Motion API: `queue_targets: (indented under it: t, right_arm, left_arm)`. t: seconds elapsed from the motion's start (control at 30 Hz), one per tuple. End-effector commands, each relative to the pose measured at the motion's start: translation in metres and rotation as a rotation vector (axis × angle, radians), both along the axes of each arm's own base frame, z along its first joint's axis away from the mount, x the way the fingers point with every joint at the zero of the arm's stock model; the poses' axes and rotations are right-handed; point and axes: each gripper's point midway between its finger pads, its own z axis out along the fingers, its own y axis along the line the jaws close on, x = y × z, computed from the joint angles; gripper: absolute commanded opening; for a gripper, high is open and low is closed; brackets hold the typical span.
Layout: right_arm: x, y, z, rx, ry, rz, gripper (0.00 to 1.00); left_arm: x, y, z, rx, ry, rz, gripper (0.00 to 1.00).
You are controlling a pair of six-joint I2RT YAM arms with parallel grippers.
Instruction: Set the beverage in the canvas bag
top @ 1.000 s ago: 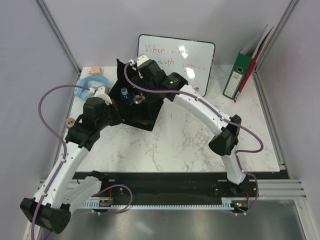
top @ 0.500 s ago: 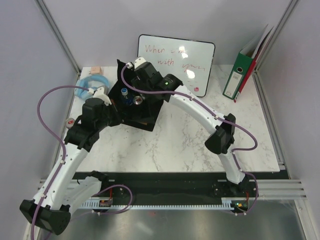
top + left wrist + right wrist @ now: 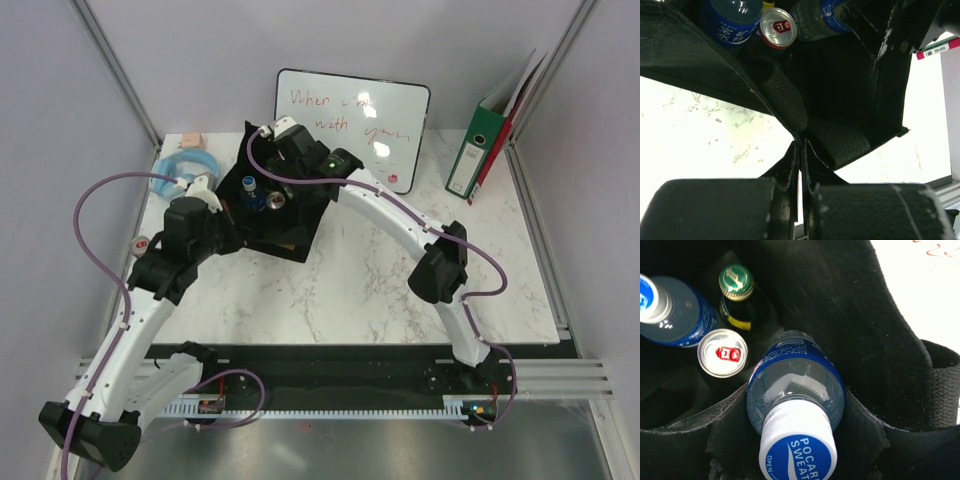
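The black canvas bag (image 3: 292, 236) stands open at the middle left of the table. My left gripper (image 3: 801, 146) is shut on the bag's near rim (image 3: 785, 100), at the bag's left side (image 3: 232, 228) from above. My right gripper (image 3: 796, 410) reaches into the bag from above, shut on a clear blue-labelled beverage bottle (image 3: 795, 382) with a white and blue cap; its black fingers (image 3: 725, 440) press both sides. In the bag stand a red-topped can (image 3: 722, 352), a green-capped dark bottle (image 3: 736, 282) and another blue-labelled bottle (image 3: 670, 310). From above, the right wrist hides the held bottle.
A whiteboard (image 3: 355, 125) leans behind the bag. A green binder (image 3: 485, 150) stands at the back right. A pair of light-blue headphones, a small pink item (image 3: 192, 140) and a small red-and-white item (image 3: 141, 243) lie left of the bag.
The right arm's wrist has shifted slightly left over the bag's opening and its elbow has swung left. The left gripper stays on the rim.
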Motion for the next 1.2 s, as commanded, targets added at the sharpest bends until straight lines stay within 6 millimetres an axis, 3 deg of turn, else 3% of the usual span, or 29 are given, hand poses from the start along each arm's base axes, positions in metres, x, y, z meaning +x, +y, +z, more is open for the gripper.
queue_targets:
  t: [0.0, 0.07, 0.3, 0.5, 0.7, 0.77, 0.8, 0.87, 1.17]
  right_arm:
    - [0.032, -0.004, 0.021, 0.087, -0.09, -0.069, 0.0]
    - [0.031, -0.001, 0.013, 0.096, -0.067, -0.057, 0.01]
    - [0.031, 0.005, -0.005, 0.086, -0.032, -0.039, 0.21]
    - [0.03, 0.009, -0.006, 0.074, -0.037, -0.017, 0.26]
    - [0.027, 0.001, -0.012, 0.009, -0.044, -0.033, 0.36]
    - [0.026, 0.0, -0.014, -0.02, -0.046, -0.008, 0.35]
    - [0.025, 0.001, -0.016, -0.022, -0.043, 0.001, 0.23]
    - [0.026, 0.003, -0.028, -0.041, -0.024, 0.019, 0.19]
    - [0.027, 0.008, -0.065, -0.061, 0.033, 0.012, 0.32]
  left_arm:
    - [-0.004, -0.005, 0.02, -0.039, -0.058, -0.023, 0.02]
    - [-0.004, -0.004, 0.018, -0.036, -0.056, -0.019, 0.02]
    - [-0.003, -0.005, 0.016, -0.037, -0.047, -0.02, 0.02]
    - [-0.003, -0.005, 0.017, -0.039, -0.049, -0.02, 0.02]
    - [-0.003, -0.004, 0.02, -0.04, -0.059, -0.019, 0.02]
    - [-0.003, -0.004, 0.02, -0.041, -0.057, -0.018, 0.02]
    - [-0.003, -0.005, 0.018, -0.04, -0.052, -0.018, 0.02]
    - [-0.003, -0.005, 0.017, -0.041, -0.049, -0.02, 0.02]
    - [-0.002, -0.003, 0.016, -0.031, -0.051, -0.013, 0.02]
